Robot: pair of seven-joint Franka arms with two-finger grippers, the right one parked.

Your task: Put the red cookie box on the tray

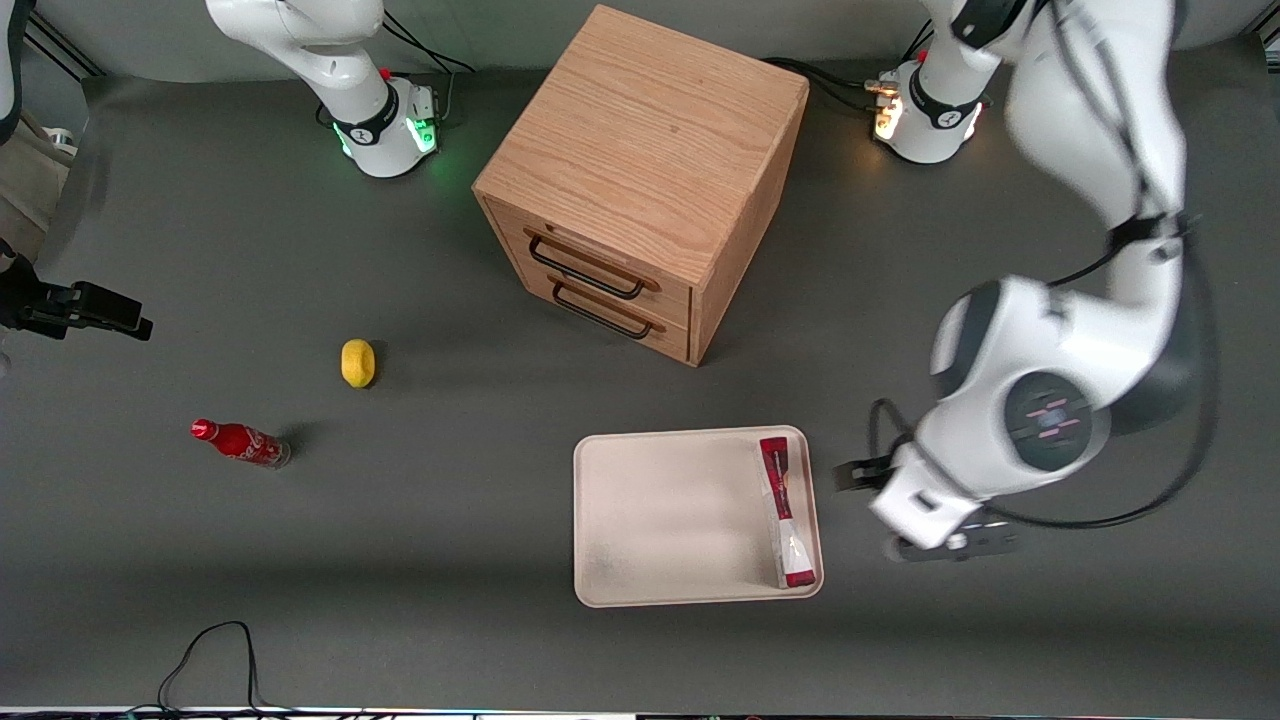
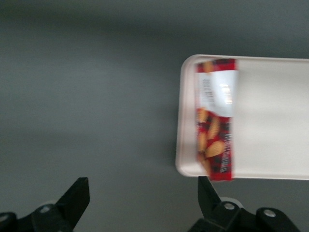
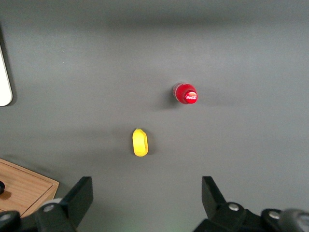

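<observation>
The red cookie box (image 1: 785, 510) lies flat inside the cream tray (image 1: 670, 510), along the tray's rim toward the working arm's end. In the left wrist view the red cookie box (image 2: 216, 121) shows its white face and cookie pictures, resting on the tray (image 2: 270, 121). My left gripper (image 1: 890, 512) hovers over bare table beside the tray, toward the working arm's end. The gripper (image 2: 142, 193) is open, its fingers spread wide with only grey table between them. It is apart from the box.
A wooden two-drawer cabinet (image 1: 640, 180) stands farther from the front camera than the tray. A yellow lemon (image 1: 357, 362) and a small red soda bottle (image 1: 240, 443) lie toward the parked arm's end. A black cable (image 1: 215, 660) loops at the near table edge.
</observation>
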